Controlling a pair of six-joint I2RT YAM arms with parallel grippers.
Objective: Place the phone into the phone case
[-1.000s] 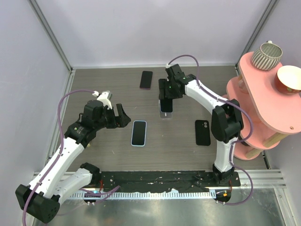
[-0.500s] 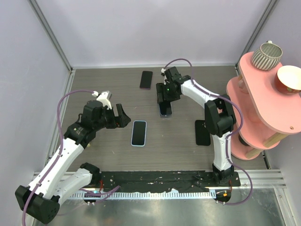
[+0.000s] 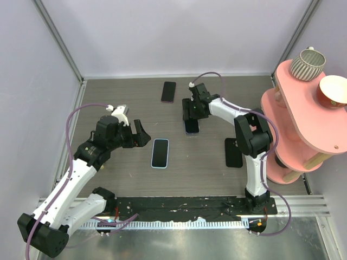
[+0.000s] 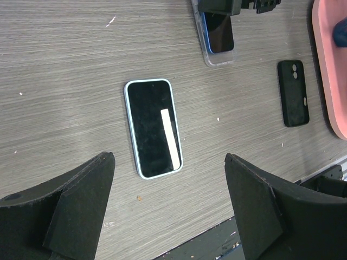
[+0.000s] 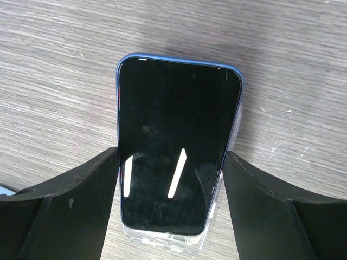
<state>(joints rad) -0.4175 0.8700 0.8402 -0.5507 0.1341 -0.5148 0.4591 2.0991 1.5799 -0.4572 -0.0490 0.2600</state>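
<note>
The phone (image 5: 176, 146), a dark glossy slab with dark bluish edges, sits between my right gripper's (image 5: 171, 162) two fingers, which press on its long sides. Under it lies the clear phone case (image 5: 162, 241), its near end showing past the phone's lower edge. In the top view the right gripper (image 3: 191, 115) is over the phone (image 3: 191, 128) at the table's middle back. In the left wrist view the phone (image 4: 219, 38) is held over the case (image 4: 209, 56). My left gripper (image 3: 140, 134) is open and empty, above the table.
A phone with a light-blue rim (image 3: 160, 153) lies face up ahead of my left gripper (image 4: 169, 179). A black case (image 3: 233, 152) lies to the right. A phone with a pinkish rim (image 3: 168, 91) lies at the back. A pink shelf (image 3: 303, 108) with cups stands at the right.
My right arm's wrist has shifted and lowered over the phone and case, keeping the phone in its fingers. The left arm has not moved.
</note>
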